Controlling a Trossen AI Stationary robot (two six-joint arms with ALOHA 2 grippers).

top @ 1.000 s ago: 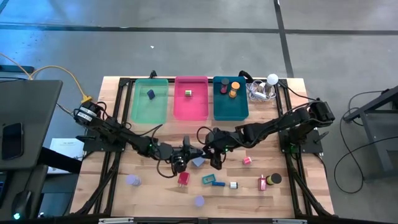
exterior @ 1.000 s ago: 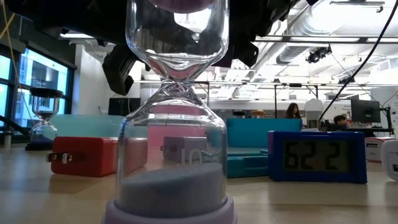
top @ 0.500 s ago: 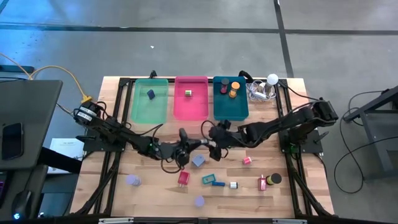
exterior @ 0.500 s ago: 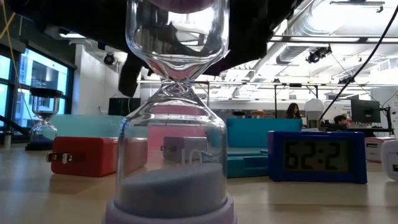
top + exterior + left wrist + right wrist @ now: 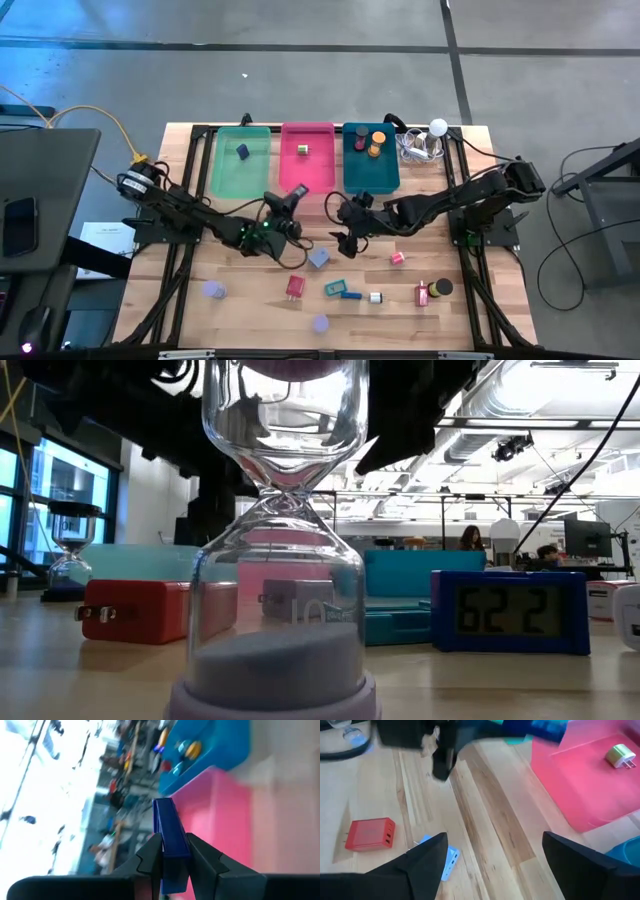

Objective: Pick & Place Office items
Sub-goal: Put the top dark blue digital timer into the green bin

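Note:
My left gripper [image 5: 297, 192] is raised over the near edge of the pink tray [image 5: 320, 170], shut on a dark blue flat block [image 5: 167, 820]. My right gripper [image 5: 345, 243] hangs open over the middle of the table, with nothing between its fingers [image 5: 495, 837]. Below it lie a light blue block [image 5: 319, 258] and a red block [image 5: 294, 287]. A teal block [image 5: 334, 288], a pink spool [image 5: 398, 258], another red block [image 5: 422, 293], a dark cap [image 5: 441, 287] and two lavender discs [image 5: 212, 290] lie on the near half. My left gripper pinches the dark blue block between its two fingers by its near end [image 5: 172, 851]. The rest of the block sticks out past the fingertips, along the fingers. The fingers point toward the table's far edge. The block is lifted clear, above the pink tray's near edge.
The green tray [image 5: 255, 170], pink tray and teal tray [image 5: 370, 178] stand side by side along the far edge, each holding small pieces. A white ball with cables [image 5: 438, 127] lies right of the trays. A lavender hourglass [image 5: 280, 610] fills the low view.
My left gripper has swung from the table's middle toward the far edge, to the pink tray's near edge, carrying the dark blue block. My right gripper has drawn back slightly toward the far edge and opened wider.

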